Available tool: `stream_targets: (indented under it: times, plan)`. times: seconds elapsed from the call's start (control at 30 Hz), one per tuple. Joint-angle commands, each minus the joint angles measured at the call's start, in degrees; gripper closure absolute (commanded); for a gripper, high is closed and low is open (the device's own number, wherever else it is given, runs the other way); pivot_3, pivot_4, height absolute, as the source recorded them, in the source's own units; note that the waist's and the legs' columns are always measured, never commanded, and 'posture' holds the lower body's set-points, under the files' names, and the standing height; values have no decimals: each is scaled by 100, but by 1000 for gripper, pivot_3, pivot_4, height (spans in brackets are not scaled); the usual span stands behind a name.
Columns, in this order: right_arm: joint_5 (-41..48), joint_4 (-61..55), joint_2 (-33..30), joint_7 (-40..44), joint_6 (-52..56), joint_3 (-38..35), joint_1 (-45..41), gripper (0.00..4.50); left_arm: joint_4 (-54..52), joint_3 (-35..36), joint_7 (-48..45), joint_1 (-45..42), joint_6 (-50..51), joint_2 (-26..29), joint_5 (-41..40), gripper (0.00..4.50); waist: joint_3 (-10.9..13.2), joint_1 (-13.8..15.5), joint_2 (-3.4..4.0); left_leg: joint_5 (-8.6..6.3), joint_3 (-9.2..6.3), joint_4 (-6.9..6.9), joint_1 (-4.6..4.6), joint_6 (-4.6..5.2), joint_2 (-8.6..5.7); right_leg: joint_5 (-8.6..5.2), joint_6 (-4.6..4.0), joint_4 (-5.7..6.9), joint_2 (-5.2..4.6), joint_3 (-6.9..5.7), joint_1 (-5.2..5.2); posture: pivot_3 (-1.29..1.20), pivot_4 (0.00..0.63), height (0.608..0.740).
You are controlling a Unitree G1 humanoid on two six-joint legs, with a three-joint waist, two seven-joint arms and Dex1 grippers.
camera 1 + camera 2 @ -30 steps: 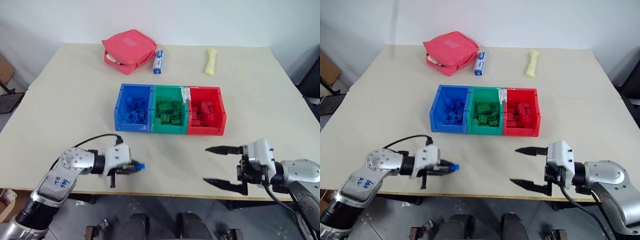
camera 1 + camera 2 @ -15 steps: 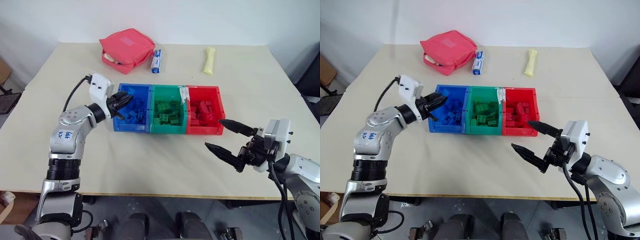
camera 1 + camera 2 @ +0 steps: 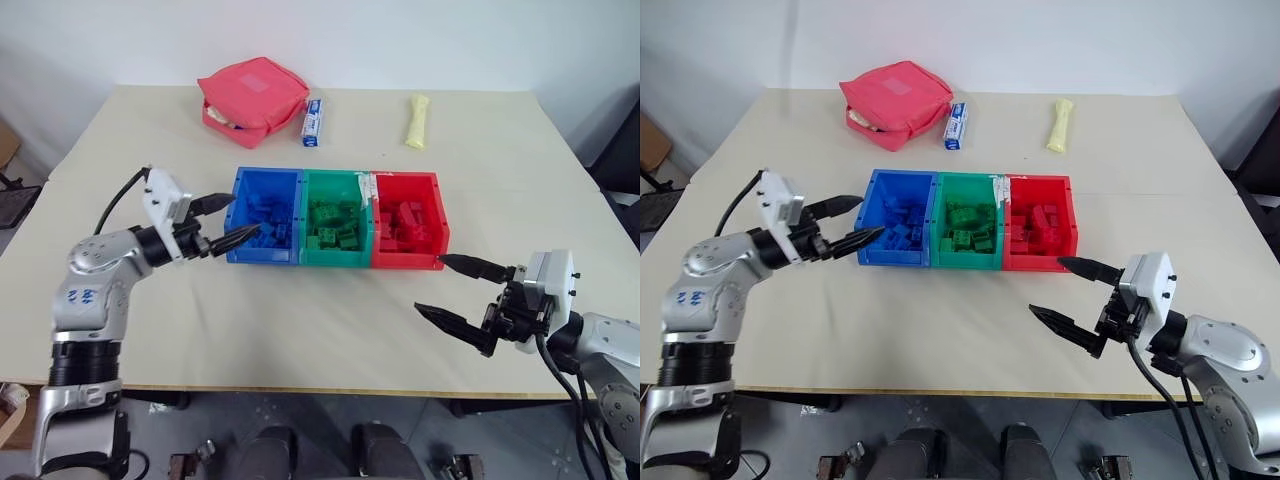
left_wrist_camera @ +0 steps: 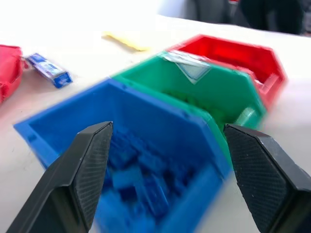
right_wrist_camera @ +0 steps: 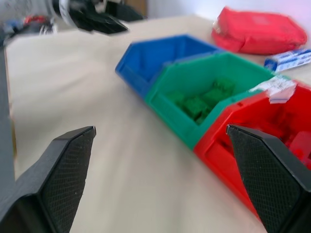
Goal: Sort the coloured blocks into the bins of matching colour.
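On the bench [image 3: 150, 150] the three joined bins stand in a row: the blue bin [image 3: 266, 215] at the left, the green bin [image 3: 337, 218] in the middle and the red bin [image 3: 408, 220] at the right. Each bin holds blocks of its own colour: blue blocks [image 3: 270, 225], green blocks [image 3: 335, 228] and red blocks [image 3: 408, 222]. No block lies loose on the bench. The left tool [image 3: 222, 220] is just beside the left wall of the blue bin and points toward it; its two fingers are spread apart and nothing is between them. One fingertip is near the upper rim of this wall, the other near its lower corner; whether they touch the wall I cannot tell. In the left wrist view the blue bin sits straight ahead between the two spread fingers [image 4: 87, 170], with the blue blocks inside. The right tool [image 3: 452, 292] hangs over the bare bench in front of the red bin, near its front right corner, and it is also spread wide and empty. Behind the bins, well apart from both tools, lie a pouch [image 3: 255, 100], a small box [image 3: 314, 122] and a yellow stick [image 3: 416, 121].
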Motion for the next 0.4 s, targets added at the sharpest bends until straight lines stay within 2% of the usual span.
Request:
stream_targets:
  times: [0.03, 0.17, 0.4]
  plan:
    - [-251, 338, -244, 537, -400, -98, -3, 0, -252, 343, -239, 406, -516, 322, 14, 630, 0, -12, 0, 0, 0, 0, 0, 1, 0, 0, 0, -1, -1, 0, 1, 0, 150, 740]
    - [-493, 871, -231, 734, -665, 47, -306, 0, -592, 643, -404, 1298, -767, 636, 9, 630, 0, -45, 1, -4, 0, -3, 1, 6, 0, 0, 0, -7, -5, 2, 4, 0, 150, 740]
    - [-581, 900, -96, 790, -724, 199, -280, 0, -1190, 590, -112, 2008, -769, 472, -49, 630, 1, -22, 1, -6, -4, -15, 0, 8, 3, -1, -3, -15, -6, 0, 4, 0, 150, 740]
